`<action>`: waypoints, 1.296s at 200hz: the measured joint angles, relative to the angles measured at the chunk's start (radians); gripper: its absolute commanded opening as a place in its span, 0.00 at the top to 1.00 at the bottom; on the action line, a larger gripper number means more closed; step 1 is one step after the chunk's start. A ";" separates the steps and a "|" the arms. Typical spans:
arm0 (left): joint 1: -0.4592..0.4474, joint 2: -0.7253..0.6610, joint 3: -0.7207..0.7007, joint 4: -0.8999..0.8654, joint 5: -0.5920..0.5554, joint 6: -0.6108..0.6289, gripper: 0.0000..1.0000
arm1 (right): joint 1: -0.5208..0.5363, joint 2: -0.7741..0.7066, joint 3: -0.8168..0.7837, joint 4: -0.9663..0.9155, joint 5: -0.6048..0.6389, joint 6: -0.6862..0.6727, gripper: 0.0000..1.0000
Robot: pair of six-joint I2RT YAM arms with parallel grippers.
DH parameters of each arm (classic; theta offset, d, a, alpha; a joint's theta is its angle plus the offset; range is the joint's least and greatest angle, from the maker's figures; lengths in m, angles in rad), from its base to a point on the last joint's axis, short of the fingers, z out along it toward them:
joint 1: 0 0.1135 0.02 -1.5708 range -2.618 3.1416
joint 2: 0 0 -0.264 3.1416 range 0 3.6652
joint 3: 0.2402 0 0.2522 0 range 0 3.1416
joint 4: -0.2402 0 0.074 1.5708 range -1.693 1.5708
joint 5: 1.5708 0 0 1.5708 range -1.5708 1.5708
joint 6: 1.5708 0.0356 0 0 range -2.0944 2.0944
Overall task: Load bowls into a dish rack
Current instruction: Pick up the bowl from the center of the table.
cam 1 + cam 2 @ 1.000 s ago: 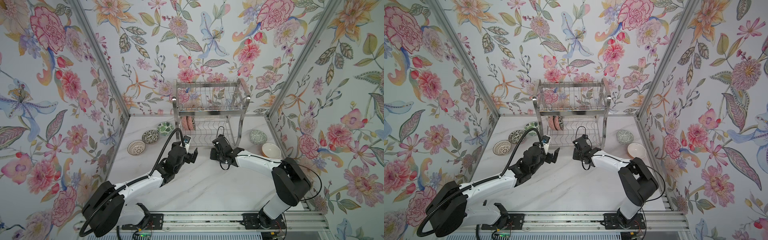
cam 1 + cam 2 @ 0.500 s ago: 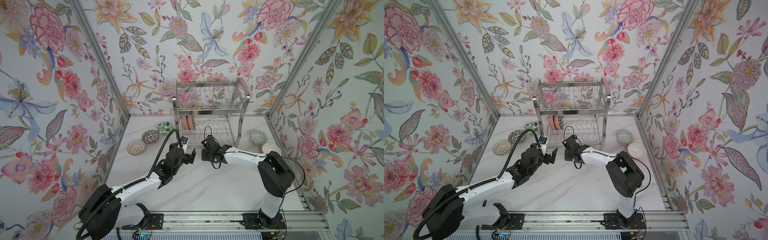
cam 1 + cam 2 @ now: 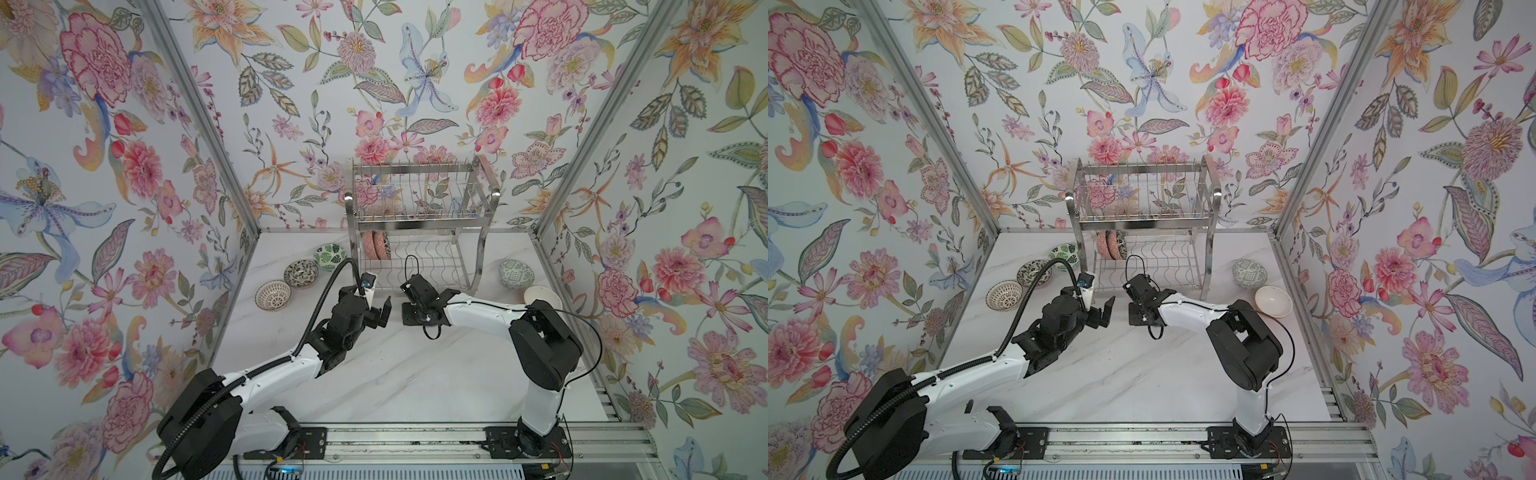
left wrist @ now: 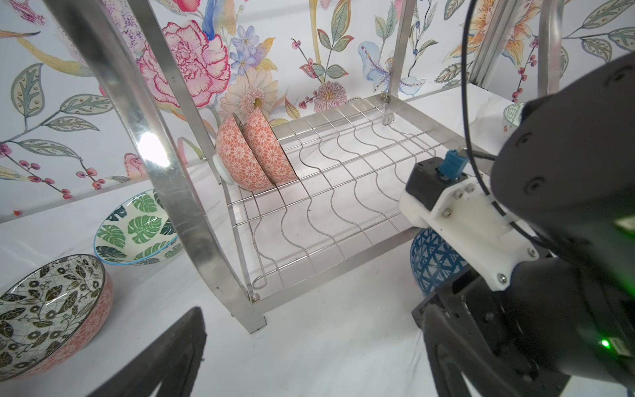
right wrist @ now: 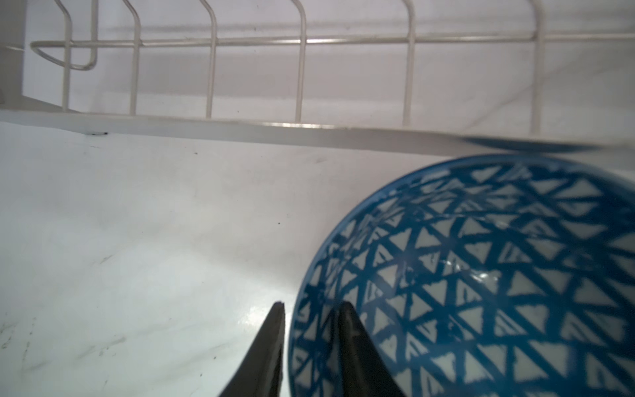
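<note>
Straddling the rim of the blue triangle bowl [image 5: 481,275], the right jaws are parted only a little: one finger [image 5: 273,343] stands outside the wall and the other lies inside the bowl. A thin sliver of table [image 3: 395,374] shows between the outer finger and the rim, so the rim is not pinched tight. Whether the inner finger touches the glaze I cannot tell. The bowl is tilted, its inside turned to the right wrist camera. It lies just in front of the lower front rail of the dish rack [image 3: 419,222], about midway along it. In both top views the right wrist hides it.

The left jaws are spread wide and hold nothing, hanging above the table near the rack's front left leg.

On the rack's lower tier two pinkish bowls [image 4: 254,154] stand on edge, nested together at the left end of the wavy wires. Left of the rack, the green leaf bowl [image 3: 330,256], the black-white floral bowl [image 3: 301,273] and a lattice-patterned bowl [image 3: 273,295] sit upright on the table. Right of the rack stand a green-patterned bowl [image 3: 516,273] and, nearer, a white bowl [image 3: 1273,301].
</note>
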State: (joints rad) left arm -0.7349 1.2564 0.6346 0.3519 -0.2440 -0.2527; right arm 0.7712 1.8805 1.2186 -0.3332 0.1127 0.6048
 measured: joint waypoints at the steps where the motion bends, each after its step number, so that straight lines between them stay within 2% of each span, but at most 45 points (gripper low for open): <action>1: 0.000 0.000 0.000 0.000 0.000 0.000 0.01 | 0.000 0.000 0.000 0.000 0.000 0.000 0.72; 94: 0.000 -0.010 -0.002 -0.016 0.000 -0.003 0.01 | 0.002 -0.020 0.030 -0.029 0.063 -0.057 1.00; 140: 0.000 -0.009 -0.002 -0.019 0.001 -0.010 0.01 | 0.001 -0.082 -0.028 0.017 0.010 -0.069 1.00; 201: 0.000 -0.009 0.013 -0.043 0.000 0.002 0.01 | -0.010 -0.177 -0.079 0.065 -0.126 -0.071 1.00; 259: 0.002 -0.009 0.064 -0.091 0.002 0.072 0.01 | -0.098 -0.346 -0.165 0.300 -0.260 -0.074 1.00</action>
State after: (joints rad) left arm -0.7330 1.2472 0.6983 0.2607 -0.2420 -0.1802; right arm 0.6731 1.5345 1.0534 -0.0330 -0.1471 0.5312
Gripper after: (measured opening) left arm 0.993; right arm 0.086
